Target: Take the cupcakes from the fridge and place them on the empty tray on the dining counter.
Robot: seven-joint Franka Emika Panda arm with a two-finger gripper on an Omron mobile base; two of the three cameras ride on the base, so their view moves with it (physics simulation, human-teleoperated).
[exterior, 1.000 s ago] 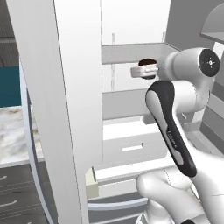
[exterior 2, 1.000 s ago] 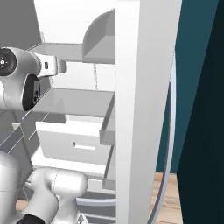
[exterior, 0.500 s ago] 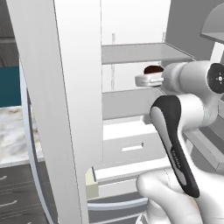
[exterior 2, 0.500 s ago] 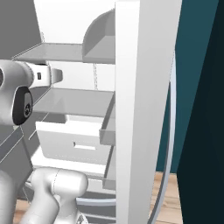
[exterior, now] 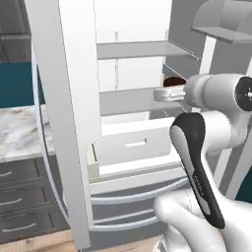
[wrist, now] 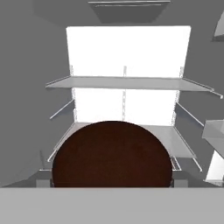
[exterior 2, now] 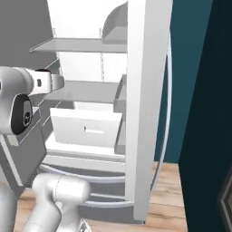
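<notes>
As arm swung right since earlier, cupcake (wrist: 112, 154) sits betw wide-set gripper (exterior: 170, 88) jaws, leaving fridge (exterior: 64, 98); tray next.

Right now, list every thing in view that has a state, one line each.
fridge: doors open, white inside lit.
cupcake: close in front of the hand camera, at the gripper; whether it is gripped can't be told.
gripper: in front of the fridge shelves; open or shut can't be told.
white fridge drawer: closed.
cabinet drawers: closed.
</notes>
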